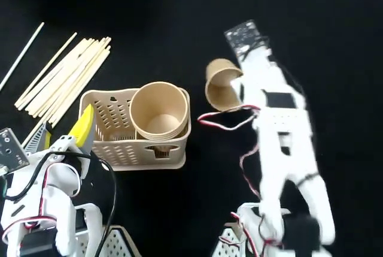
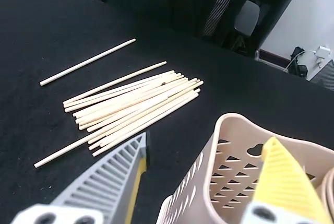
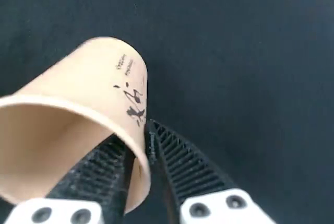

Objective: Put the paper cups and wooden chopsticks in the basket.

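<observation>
Task status: partly done, by judgement.

Toward the far left corner of the bench: bundle of wooden chopsticks, lying flat, none in the basket. One single stick beside the bundle, nearer the left edge. All yet to be loaded.

Near left corner: left hand, spread wide, gripping nothing. Yellow finger over the left wall of the basket, grey finger outside it, on the chopstick side. Contact with the wall: cannot tell.

Left of bench centre: basket, upright. In its right compartment: stack of paper cups, nested, mouths up. Counted as done.

Right of the basket, apart from it, about mid-bench: one paper cup, tipped over, mouth toward the near edge. Gripped by the right hand, closed down on the cup wall at the rim, one finger inside the mouth, the other outside. Clearance between cup and bench: cannot tell.

Remaining, by judgement: held cup into the basket, then every chopstick.
</observation>
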`<state>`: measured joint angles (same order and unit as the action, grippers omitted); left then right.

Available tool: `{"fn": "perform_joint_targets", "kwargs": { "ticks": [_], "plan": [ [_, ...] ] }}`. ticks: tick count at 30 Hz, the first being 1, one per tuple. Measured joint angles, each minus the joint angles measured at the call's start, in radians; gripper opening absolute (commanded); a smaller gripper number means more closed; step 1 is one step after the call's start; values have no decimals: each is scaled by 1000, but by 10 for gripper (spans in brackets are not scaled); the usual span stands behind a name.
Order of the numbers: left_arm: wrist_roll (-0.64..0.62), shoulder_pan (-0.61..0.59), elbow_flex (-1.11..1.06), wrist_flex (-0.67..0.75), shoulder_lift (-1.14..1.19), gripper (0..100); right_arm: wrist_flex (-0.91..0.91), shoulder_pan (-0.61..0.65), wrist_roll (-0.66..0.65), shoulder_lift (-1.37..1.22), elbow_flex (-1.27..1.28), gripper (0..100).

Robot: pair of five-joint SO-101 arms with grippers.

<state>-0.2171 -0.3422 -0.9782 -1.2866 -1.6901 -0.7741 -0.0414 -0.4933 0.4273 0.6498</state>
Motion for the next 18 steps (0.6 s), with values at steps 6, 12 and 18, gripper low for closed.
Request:
{"fn": "perform_joint_targets", "kwargs": {
  "ticks": [6,12,18],
  "plan": [
    [0,0,0,0,0,339,-437,-3,-2,121,-249,12],
    [0,0,0,0,0,339,-720,18,-2,127,-545,12],
    [0,0,0,0,0,339,-944,147,34,129,-893,12]
  ]
}}
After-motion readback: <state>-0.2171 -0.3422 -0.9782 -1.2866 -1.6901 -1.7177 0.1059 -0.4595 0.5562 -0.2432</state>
